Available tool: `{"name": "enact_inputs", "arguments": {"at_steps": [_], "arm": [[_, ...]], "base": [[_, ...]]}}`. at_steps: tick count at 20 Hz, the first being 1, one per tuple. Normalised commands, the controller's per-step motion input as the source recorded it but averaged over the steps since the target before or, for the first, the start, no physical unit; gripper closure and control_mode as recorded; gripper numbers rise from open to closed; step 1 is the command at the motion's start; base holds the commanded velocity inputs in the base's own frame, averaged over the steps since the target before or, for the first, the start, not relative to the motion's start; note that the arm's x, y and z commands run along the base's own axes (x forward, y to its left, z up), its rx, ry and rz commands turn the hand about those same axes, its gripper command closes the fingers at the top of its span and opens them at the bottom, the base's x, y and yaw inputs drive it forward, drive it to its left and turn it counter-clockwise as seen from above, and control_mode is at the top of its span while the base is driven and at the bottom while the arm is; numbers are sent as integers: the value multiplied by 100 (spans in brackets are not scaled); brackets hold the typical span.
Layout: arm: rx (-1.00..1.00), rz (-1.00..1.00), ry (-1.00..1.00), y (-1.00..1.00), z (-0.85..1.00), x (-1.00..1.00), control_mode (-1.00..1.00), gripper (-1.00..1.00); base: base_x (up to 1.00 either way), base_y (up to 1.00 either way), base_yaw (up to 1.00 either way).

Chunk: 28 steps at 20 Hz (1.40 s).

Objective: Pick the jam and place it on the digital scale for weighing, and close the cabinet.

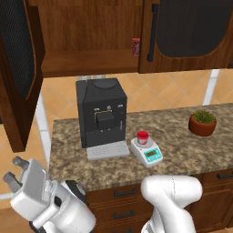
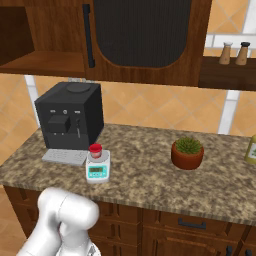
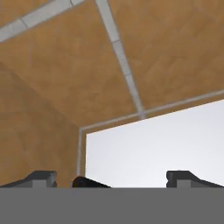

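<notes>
The jam (image 1: pixel 142 137), a small jar with a red lid, stands on the round plate of the white digital scale (image 1: pixel 146 151) on the granite counter; the right base view has the jam (image 2: pixel 95 150) and the scale (image 2: pixel 97 168) too. The dark-brown cabinet (image 1: pixel 191 32) hangs above. Its left door (image 1: pixel 18 68) is swung wide open and its right door (image 2: pixel 140 35) is closed. My gripper (image 1: pixel 14 169) is low at the left, off the counter's left end and below the open door. It is open and holds nothing. In the hand view its fingertips (image 3: pixel 41 178) stand wide apart before tiled surfaces.
A black coffee machine (image 1: pixel 101 113) stands just left of the scale. A potted plant (image 1: pixel 202 123) sits at the counter's right. A dark-red can (image 1: pixel 135 47) stands inside the cabinet. Shakers (image 2: pixel 234 53) rest on a right-hand shelf. Drawers (image 1: pixel 125 193) run under the counter.
</notes>
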Motion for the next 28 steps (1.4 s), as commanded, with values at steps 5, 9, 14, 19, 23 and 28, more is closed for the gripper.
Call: {"name": "enact_inputs", "arguments": {"at_steps": [5, 9, 14, 19, 23, 28], "arm": [[1, -2, 0, 99, -77, 83, -100, -100], [9, -4, 0, 78, -39, 100, -100, -100], [4, -7, -1, 65, -13, 82, -100, -100], [15, -9, -9, -32, 13, 15, -100, -100], [22, -6, -10, -64, 31, 0, -100, -100], [31, -3, -10, -89, 15, -11, -100, -100]], "base": [[0, 0, 0], [0, 0, 0], [0, 0, 0], [0, 0, 0], [0, 0, 0], [0, 0, 0]]}}
